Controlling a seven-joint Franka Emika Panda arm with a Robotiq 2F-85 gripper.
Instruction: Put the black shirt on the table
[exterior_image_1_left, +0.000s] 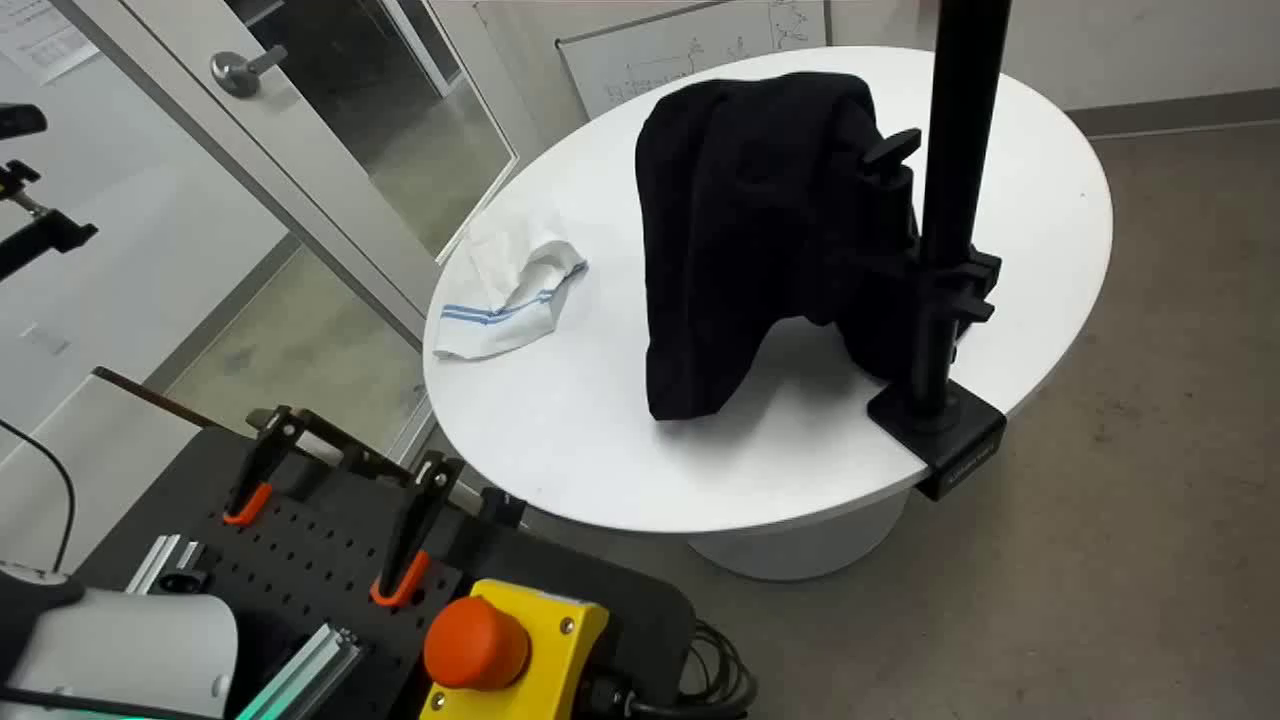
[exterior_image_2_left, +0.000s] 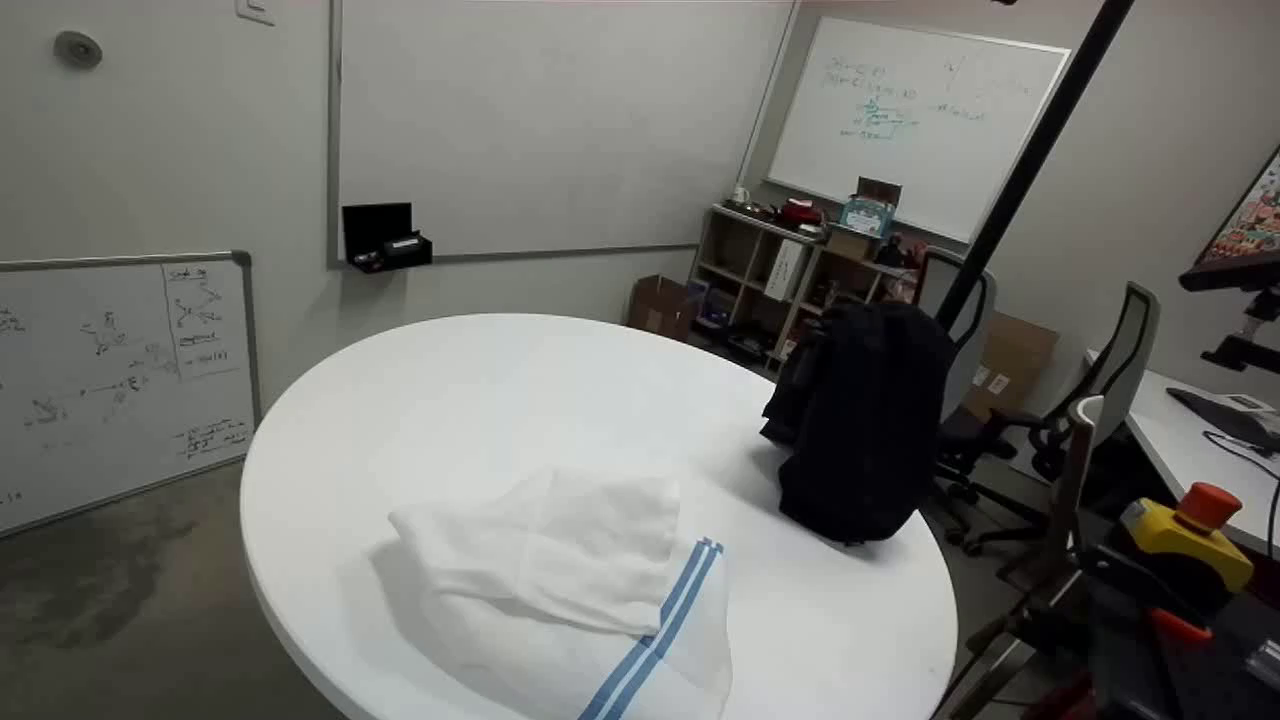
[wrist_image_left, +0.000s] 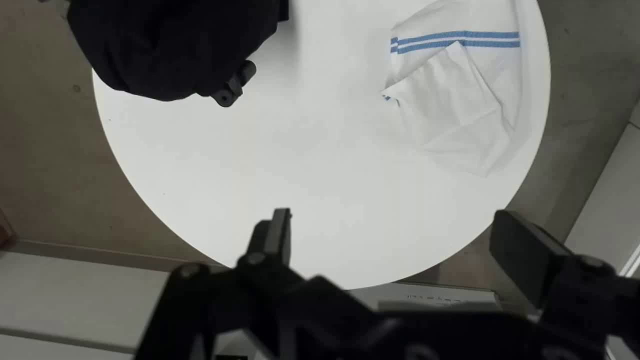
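The black shirt (exterior_image_1_left: 700, 230) hangs draped over the black stand's horizontal arm, above the table (exterior_image_1_left: 600, 450). It also shows in an exterior view (exterior_image_2_left: 860, 430) and at the upper left of the wrist view (wrist_image_left: 175, 50). I cannot tell whether its lower end touches the tabletop. The round white table shows in an exterior view (exterior_image_2_left: 480, 390) and in the wrist view (wrist_image_left: 320, 150). My gripper (wrist_image_left: 392, 212) is open, with nothing between its fingers. It is above the table, apart from the shirt, and out of view in both exterior views.
The black stand (exterior_image_1_left: 955, 150) is clamped to the table's edge. A white cloth with blue stripes (exterior_image_1_left: 510, 290) lies on the table, also in the wrist view (wrist_image_left: 460, 100). A dark workbench holds orange clamps (exterior_image_1_left: 400, 580) and a red button on a yellow box (exterior_image_1_left: 530, 650).
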